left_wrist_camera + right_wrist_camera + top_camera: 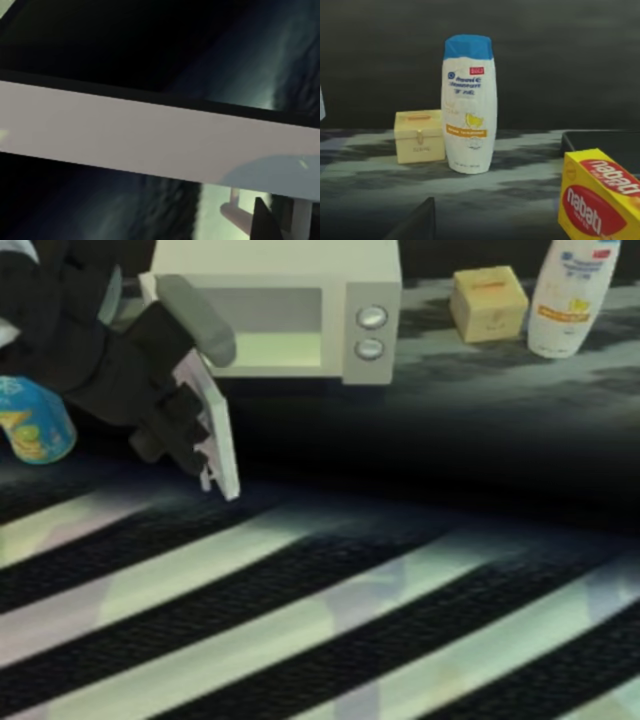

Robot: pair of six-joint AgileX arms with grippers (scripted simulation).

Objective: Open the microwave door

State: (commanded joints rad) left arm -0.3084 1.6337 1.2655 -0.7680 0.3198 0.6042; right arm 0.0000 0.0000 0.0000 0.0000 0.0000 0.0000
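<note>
The counter (400,640) is dark, crossed by pale diagonal stripes nearer the front and mottled grey toward the back. The microwave (330,310) stands on it at the back, just beyond the left hand (195,455). A blue can with yellow print (35,425) stands behind the left hand's arm, at the counter's left edge. Well apart from that hand, past the microwave, sit a small tan box (488,303) and, just beside it, an upright white shampoo bottle with a blue cap (572,295). A yellow Nabati wafer box (597,200) lies close to the right wrist camera.
</note>
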